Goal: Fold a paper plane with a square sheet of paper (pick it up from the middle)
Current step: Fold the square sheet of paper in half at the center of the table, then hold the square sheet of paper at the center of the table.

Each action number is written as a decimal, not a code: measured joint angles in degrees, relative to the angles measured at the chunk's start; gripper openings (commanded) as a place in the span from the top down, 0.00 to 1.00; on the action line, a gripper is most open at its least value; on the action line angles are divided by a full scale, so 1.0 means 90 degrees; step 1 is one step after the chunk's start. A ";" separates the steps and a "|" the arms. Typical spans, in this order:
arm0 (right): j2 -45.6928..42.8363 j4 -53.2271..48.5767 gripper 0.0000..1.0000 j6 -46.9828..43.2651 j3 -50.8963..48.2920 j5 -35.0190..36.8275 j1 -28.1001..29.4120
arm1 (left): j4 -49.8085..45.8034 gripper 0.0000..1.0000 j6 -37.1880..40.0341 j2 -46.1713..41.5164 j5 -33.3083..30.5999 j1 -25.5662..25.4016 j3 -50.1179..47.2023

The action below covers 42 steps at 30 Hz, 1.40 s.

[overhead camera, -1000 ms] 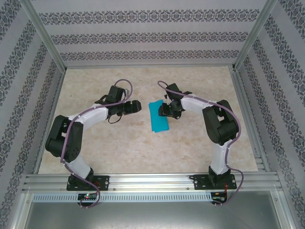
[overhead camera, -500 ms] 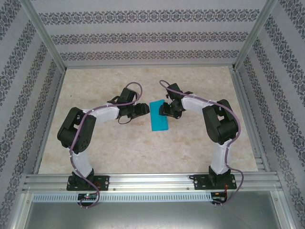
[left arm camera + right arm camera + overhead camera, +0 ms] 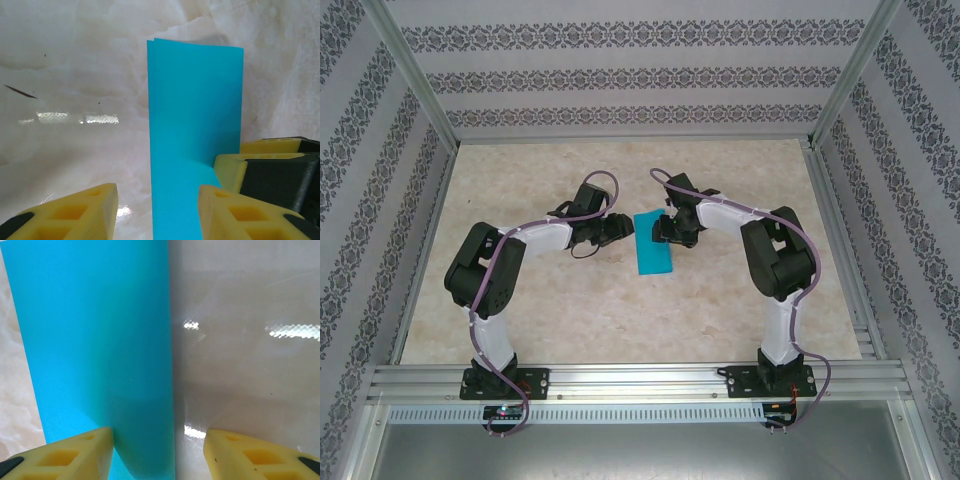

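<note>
Paper: folded blue paper (image 3: 653, 250) lies flat on the table (image 3: 570, 320), between my pincers.
Long axis: points away from my bases.
Left pincer (image 3: 620, 228): partly open, over its left edge.
Right pincer (image 3: 666, 231): partly open, over its right edge.

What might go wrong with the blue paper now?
The folded paper lies on a shiny table, so it may slide when pushed. The left gripper and right gripper stand open very close together at it, so they might bump. Its layers look slightly uneven at the far end, so the next crease could come out crooked.
</note>
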 measured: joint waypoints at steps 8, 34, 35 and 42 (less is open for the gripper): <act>0.0068 -0.0107 0.45 -0.0012 0.0097 0.0090 0.0041 | 0.0027 0.62 -0.0092 0.0238 0.0000 0.0000 0.0177; 0.0306 -0.0566 0.44 -0.0284 0.0481 0.0114 0.0053 | -0.0005 0.74 -0.0129 0.0600 0.0129 0.0000 0.0595; 0.0313 -0.0576 0.44 -0.0282 0.0493 0.0114 0.0053 | -0.0005 0.74 -0.0129 0.0631 0.0160 -0.0002 0.0612; 0.0369 -0.0668 0.44 -0.0245 0.0576 0.0112 0.0053 | -0.0010 0.76 -0.0126 0.0748 0.0294 -0.0056 0.0673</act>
